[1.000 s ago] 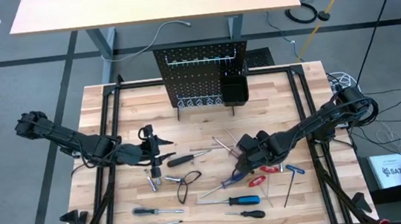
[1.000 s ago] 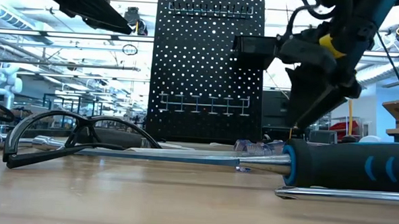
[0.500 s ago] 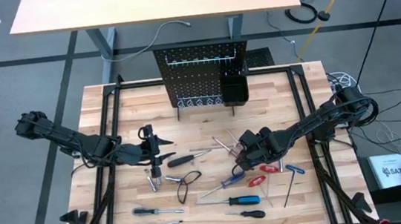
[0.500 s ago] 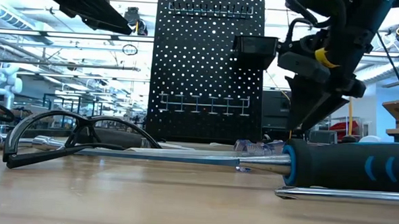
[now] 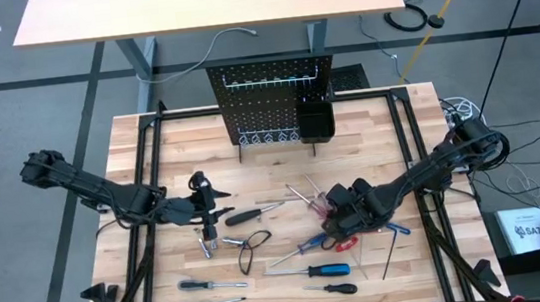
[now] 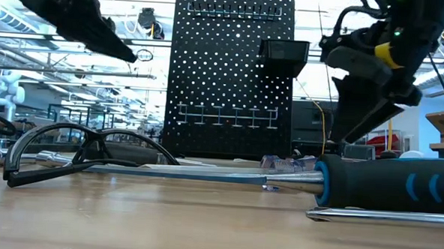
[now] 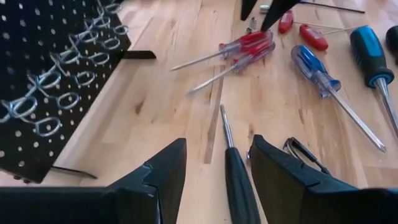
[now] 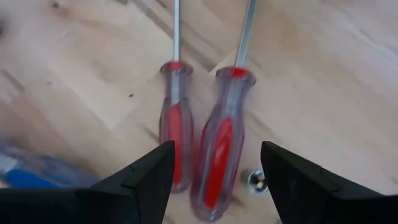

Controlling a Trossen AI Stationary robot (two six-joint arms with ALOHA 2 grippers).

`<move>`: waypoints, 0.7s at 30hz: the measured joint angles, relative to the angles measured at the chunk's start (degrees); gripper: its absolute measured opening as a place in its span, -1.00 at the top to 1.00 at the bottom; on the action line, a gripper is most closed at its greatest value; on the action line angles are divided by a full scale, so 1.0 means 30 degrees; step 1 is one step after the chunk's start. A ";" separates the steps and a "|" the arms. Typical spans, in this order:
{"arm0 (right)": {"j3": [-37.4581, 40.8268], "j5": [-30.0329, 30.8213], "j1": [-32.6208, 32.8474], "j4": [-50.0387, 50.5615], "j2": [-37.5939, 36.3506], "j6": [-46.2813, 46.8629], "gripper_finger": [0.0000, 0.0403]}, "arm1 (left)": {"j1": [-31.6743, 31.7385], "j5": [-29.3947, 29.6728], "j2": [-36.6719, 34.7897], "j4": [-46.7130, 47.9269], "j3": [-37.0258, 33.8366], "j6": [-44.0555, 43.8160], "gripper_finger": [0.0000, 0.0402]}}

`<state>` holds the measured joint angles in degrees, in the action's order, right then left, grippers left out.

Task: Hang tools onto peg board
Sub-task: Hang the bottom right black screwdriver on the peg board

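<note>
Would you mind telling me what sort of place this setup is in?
Probably a robotics lab or workshop: a wooden table with screwdrivers, an upright peg board, and open industrial ceiling behind.

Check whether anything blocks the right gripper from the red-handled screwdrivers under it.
Nothing visible does. The right gripper is open above the two red-handled screwdrivers, which lie side by side on bare wood. A small silver bit lies just beside the larger handle, not on it.

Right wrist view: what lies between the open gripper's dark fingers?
Two red clear-handled screwdrivers lie side by side on the wooden table; a small silver bit sits beside them.
</note>
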<state>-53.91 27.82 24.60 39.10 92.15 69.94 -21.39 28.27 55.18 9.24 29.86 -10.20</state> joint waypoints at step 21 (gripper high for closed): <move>0.0000 -0.3829 0.0440 -1.1044 -0.0004 -1.2551 -0.13 | 0.0000 -0.1447 0.0000 -0.0627 -0.0894 -0.2023 0.12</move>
<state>-53.91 16.34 25.92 5.97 92.14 32.29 -21.39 23.93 55.18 7.35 27.18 -16.27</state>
